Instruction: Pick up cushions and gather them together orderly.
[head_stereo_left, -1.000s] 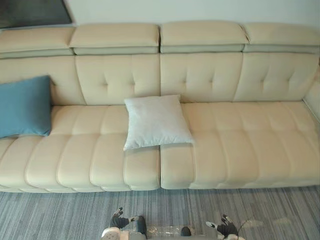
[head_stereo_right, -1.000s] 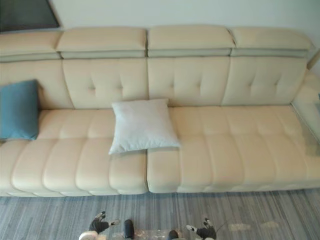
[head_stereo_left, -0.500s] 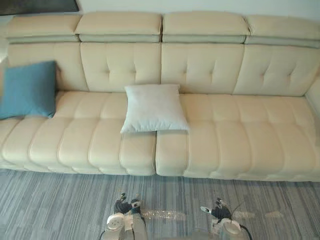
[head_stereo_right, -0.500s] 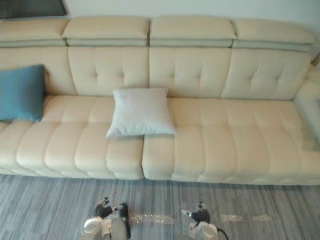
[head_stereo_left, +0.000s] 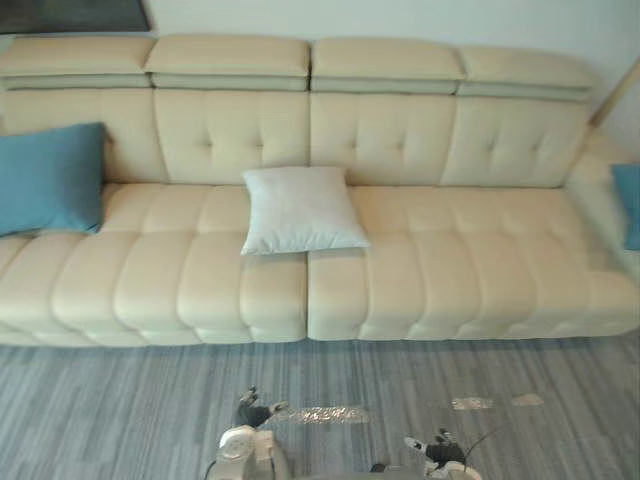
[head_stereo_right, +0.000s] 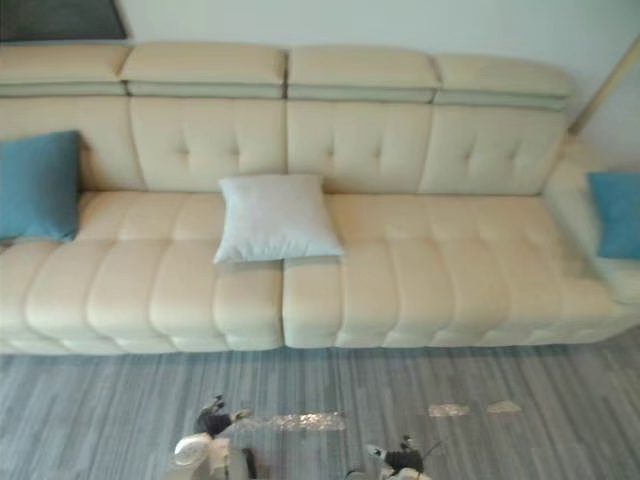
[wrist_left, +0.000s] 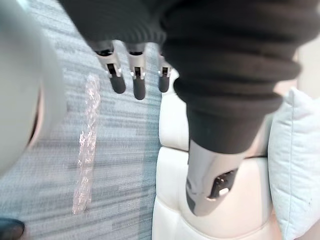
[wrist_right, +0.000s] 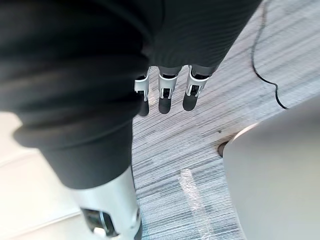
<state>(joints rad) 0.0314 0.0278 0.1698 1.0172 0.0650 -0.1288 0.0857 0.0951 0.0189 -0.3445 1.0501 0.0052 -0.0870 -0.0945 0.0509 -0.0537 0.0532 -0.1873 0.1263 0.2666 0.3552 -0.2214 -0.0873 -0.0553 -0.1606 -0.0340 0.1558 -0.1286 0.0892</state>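
A pale grey-white cushion (head_stereo_left: 300, 209) lies flat on the cream sofa's (head_stereo_left: 420, 280) seat near the middle; it also edges into the left wrist view as the pale cushion (wrist_left: 295, 160). A blue cushion (head_stereo_left: 48, 178) leans against the backrest at the sofa's left end. Another blue cushion (head_stereo_left: 628, 200) stands at the far right end. My left hand (head_stereo_left: 255, 410) and right hand (head_stereo_left: 435, 452) hang low over the carpet, well short of the sofa. Each is open with relaxed fingers (wrist_left: 136, 77) (wrist_right: 165, 90), holding nothing.
Grey striped carpet (head_stereo_left: 150, 400) lies in front of the sofa. A strip of shiny clear tape or plastic (head_stereo_left: 325, 413) lies on it between my hands, with two more pale patches (head_stereo_left: 490, 402) to the right.
The camera has swung to the right, bringing the right-end blue cushion into view. Both hands stay low and empty; no cushion has moved.
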